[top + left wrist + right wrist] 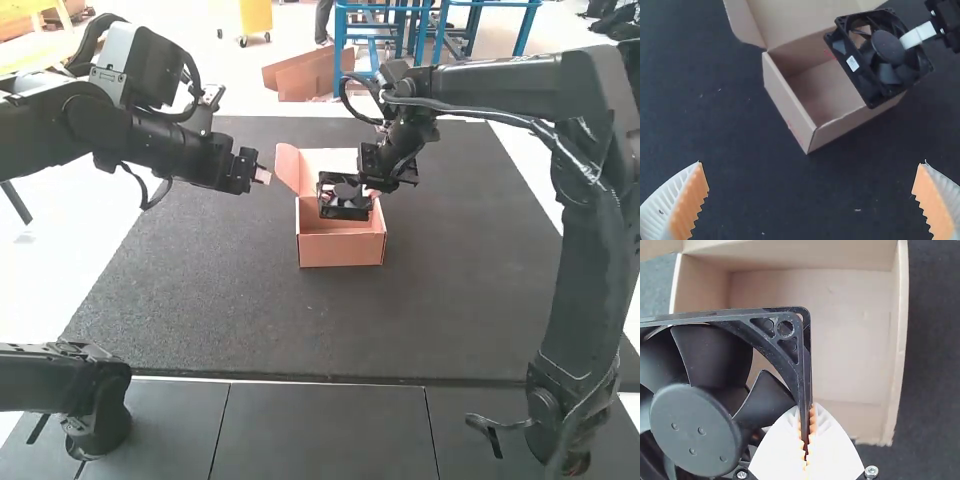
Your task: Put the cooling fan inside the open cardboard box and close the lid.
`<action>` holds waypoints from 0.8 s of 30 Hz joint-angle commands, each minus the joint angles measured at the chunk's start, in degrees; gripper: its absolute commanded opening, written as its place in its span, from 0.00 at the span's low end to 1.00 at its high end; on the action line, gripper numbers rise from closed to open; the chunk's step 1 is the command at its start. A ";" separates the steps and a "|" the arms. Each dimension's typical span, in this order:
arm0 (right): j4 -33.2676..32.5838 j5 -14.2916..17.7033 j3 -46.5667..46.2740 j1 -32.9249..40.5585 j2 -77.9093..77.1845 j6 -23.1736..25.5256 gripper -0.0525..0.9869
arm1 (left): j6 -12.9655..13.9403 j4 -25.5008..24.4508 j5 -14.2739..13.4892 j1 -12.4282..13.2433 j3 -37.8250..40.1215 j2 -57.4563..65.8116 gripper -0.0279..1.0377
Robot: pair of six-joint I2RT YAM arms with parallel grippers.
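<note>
An open brown cardboard box point(340, 245) stands mid-mat, its lid point(288, 168) raised at the back left. A black square cooling fan point(345, 197) hangs tilted over the box's open top point(820, 92). My right gripper point(372, 184) is shut on the fan's frame edge point(806, 390), with white ribbed fingers point(832, 450) pinching it above the box's bare floor point(850, 340). My left gripper point(262, 176) hovers open just left of the lid, its orange-padded fingers point(690, 197) wide apart over the mat, clear of the box point(795, 115) and fan point(880, 55).
The black mat point(200, 290) spreads around the box, with free room at the front and on both sides. Another folded cardboard piece point(305, 72) lies beyond the mat's far edge. The arm bases point(90, 400) stand at the near edge.
</note>
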 commanded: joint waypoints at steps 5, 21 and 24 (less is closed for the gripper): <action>0.82 2.29 7.20 -3.45 5.41 -5.68 0.04 | 0.42 -0.22 -0.44 0.03 -0.57 -1.23 0.93; -0.06 1.67 14.15 -0.37 13.58 -6.29 0.04 | 0.42 1.01 -0.35 -0.06 -1.01 -1.23 0.93; -1.90 1.32 14.06 0.59 14.02 -6.29 0.04 | 0.42 1.10 -0.35 -0.06 -1.09 -1.23 0.93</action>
